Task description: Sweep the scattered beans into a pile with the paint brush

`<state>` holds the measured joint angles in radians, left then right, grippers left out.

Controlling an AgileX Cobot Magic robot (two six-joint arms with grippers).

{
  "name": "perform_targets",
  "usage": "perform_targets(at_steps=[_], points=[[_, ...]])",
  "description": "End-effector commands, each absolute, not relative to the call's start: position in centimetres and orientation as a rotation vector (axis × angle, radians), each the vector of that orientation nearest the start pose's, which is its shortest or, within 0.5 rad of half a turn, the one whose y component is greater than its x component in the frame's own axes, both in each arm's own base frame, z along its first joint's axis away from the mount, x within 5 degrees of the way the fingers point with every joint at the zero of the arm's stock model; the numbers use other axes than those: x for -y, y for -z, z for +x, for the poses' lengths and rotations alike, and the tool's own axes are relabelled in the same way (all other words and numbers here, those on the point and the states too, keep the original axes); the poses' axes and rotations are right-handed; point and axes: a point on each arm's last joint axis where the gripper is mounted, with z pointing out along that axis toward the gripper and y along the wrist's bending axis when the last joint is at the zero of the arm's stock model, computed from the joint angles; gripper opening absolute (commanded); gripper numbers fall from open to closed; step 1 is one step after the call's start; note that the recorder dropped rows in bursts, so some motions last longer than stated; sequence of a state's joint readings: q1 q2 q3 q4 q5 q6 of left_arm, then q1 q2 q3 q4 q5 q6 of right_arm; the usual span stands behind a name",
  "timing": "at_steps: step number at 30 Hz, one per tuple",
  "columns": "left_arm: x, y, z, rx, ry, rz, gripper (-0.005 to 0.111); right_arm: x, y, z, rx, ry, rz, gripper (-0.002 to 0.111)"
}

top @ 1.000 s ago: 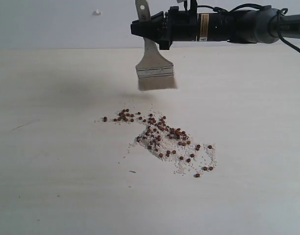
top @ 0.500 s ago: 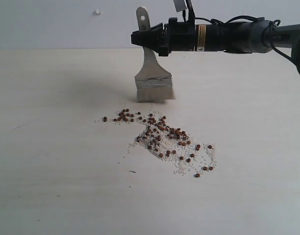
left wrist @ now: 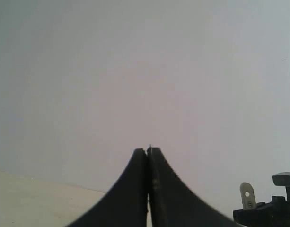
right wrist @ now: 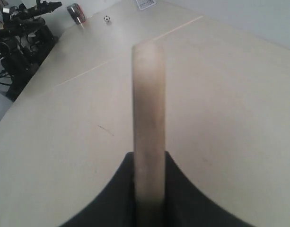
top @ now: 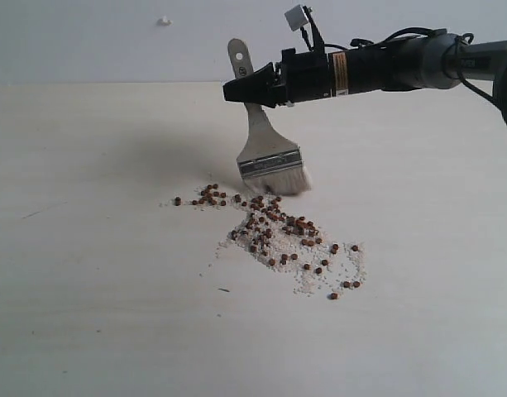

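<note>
Clamped on the paint brush (top: 270,161) handle, the right gripper (top: 248,91) holds tilted bristles at the beans' (top: 274,227) far edge; open table (top: 88,314) spreads on every side. The left gripper (left wrist: 148,156) has its jaws together.

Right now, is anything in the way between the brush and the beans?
No, nothing I can see is in the way. The right gripper holds the brush with its bristles down on the table, right at the edge of the beans.
</note>
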<state>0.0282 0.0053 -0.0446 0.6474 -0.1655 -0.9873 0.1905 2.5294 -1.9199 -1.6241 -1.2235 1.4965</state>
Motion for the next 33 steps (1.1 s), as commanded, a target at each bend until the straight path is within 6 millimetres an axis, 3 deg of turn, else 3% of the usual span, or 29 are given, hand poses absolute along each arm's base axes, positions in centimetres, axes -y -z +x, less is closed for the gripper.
perform_targets(at_steps=[1,9,13,20,24,26,33], points=[[0.8,-23.8,5.1,-1.312,0.337,-0.163,0.0,-17.6,-14.1,47.9,-1.77,-1.274,-1.076,0.0],[0.8,-23.8,5.1,-1.312,0.337,-0.163,0.0,-18.4,-16.3,47.3,-1.753,-1.254,-1.125,0.0],[0.8,-23.8,5.1,-1.312,0.337,-0.163,0.0,-18.6,-18.0,47.6,-1.644,-1.267,-1.059,0.0],[0.8,-23.8,5.1,-1.312,0.337,-0.163,0.0,-18.3,-21.2,47.8,-1.668,-1.182,-0.991,0.0],[0.8,-23.8,5.1,-1.312,0.337,-0.163,0.0,-17.4,-23.6,48.3,-1.793,-0.988,-0.887,0.0],[0.8,-23.8,5.1,-1.312,0.337,-0.163,0.0,-16.8,-24.9,48.2,-1.857,-0.896,-0.725,0.0],[0.8,-23.8,5.1,-1.312,0.337,-0.163,0.0,-15.7,-25.5,44.6,-1.961,-0.463,-0.426,0.0]])
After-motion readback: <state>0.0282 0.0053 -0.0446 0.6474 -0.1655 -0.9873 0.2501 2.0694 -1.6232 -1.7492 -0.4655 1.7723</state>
